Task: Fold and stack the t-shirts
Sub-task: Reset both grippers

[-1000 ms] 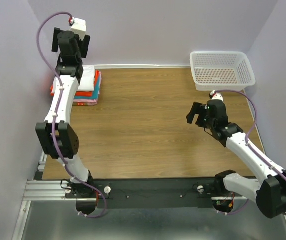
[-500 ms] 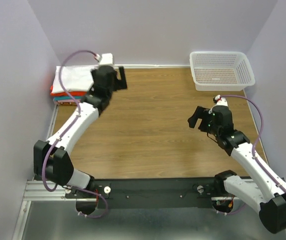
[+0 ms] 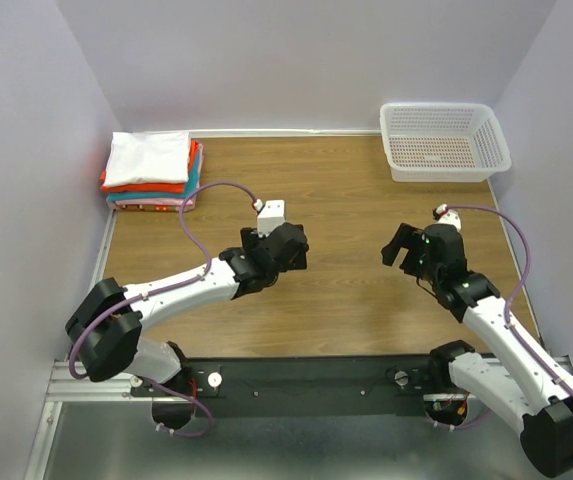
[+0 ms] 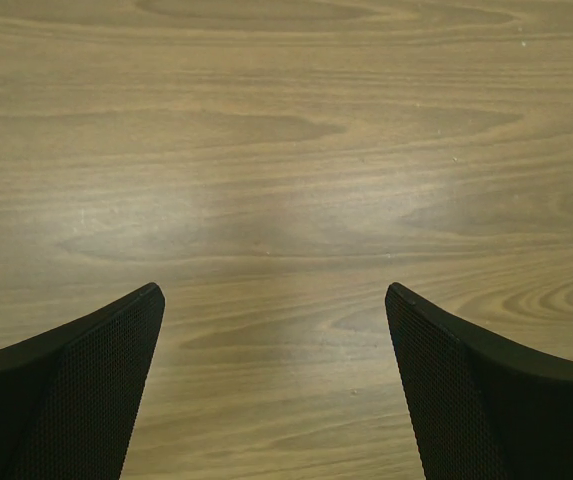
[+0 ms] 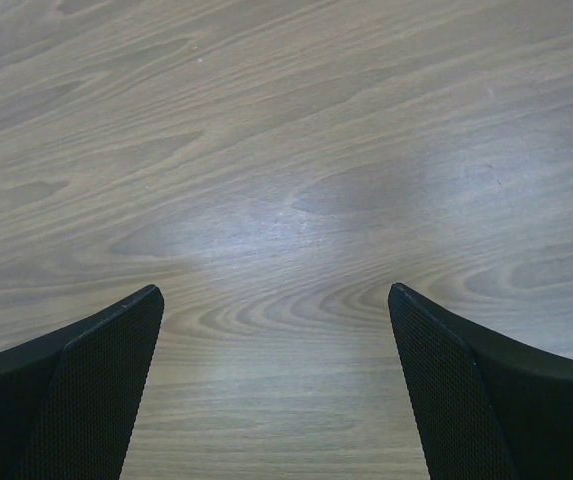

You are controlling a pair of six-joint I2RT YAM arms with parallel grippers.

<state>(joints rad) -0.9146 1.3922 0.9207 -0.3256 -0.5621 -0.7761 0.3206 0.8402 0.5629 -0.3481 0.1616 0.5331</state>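
A folded white t-shirt (image 3: 147,158) lies on top of a stack of folded orange-red (image 3: 146,187), teal (image 3: 195,180) and pink (image 3: 161,205) t-shirts at the table's far left corner. My left gripper (image 3: 294,250) is open and empty over the bare wood near the table's middle, well away from the stack. My right gripper (image 3: 398,244) is open and empty over bare wood at the right. In the left wrist view the gripper (image 4: 274,292) shows only tabletop between its fingers; the right wrist view (image 5: 276,292) shows the same.
A white plastic mesh basket (image 3: 444,141) stands at the far right corner and looks to hold nothing. Lilac walls close the table on three sides. The wooden tabletop (image 3: 336,200) lies between the arms.
My left arm has left the shirt stack and swung down and right to the table's middle, leaving the white shirt on top. My right gripper has drifted slightly toward the near edge.
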